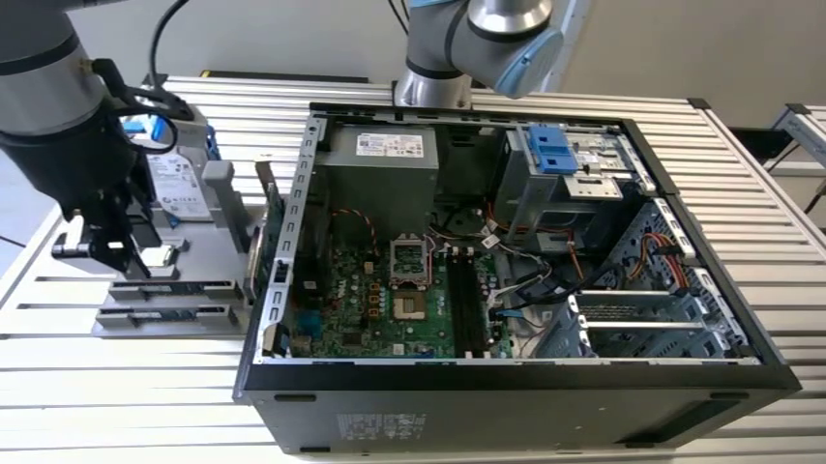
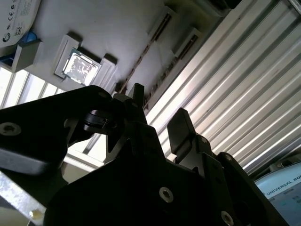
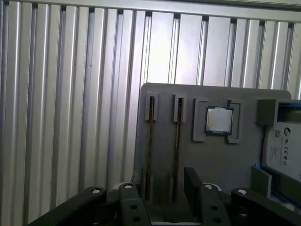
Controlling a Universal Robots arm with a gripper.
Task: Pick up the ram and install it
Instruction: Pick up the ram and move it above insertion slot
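At the exterior view's left, mid-height, the dark two-finger gripper point(image 1: 133, 261) on the grey robot arm point(image 1: 58, 116) hangs over a flat grey plastic parts tray point(image 1: 130, 329). The tray lies on the ribbed aluminium table point(image 1: 77, 387). In the first wrist view its fingers point(image 3: 193, 181) stand apart with nothing between them.

The ram point(image 3: 150, 141), a long, narrow circuit-board stick seen edge-on, stands in a slot of that tray. A second stick point(image 3: 178, 141) of the same kind stands just beside it. Next along the tray come a square silver processor chip point(image 3: 218, 120) and a silver hard drive point(image 3: 282, 146) in a blue frame. To the exterior view's right of the tray sits the open black metal computer case point(image 1: 516, 372), with the dark memory slots point(image 1: 465, 300) on its green board.

The pick looks not yet made. Both sticks seem to line up with the gap between the fingers, so the gripper probably needs a small sideways correction. That would put one stick alone between the pads, with its neighbour outside. The grip should fall near the stick's mid-length and close across its flat faces. The descent should be plumb and the lift should follow the slot's line, because a tilted pull could jam the board or disturb the processor chip.
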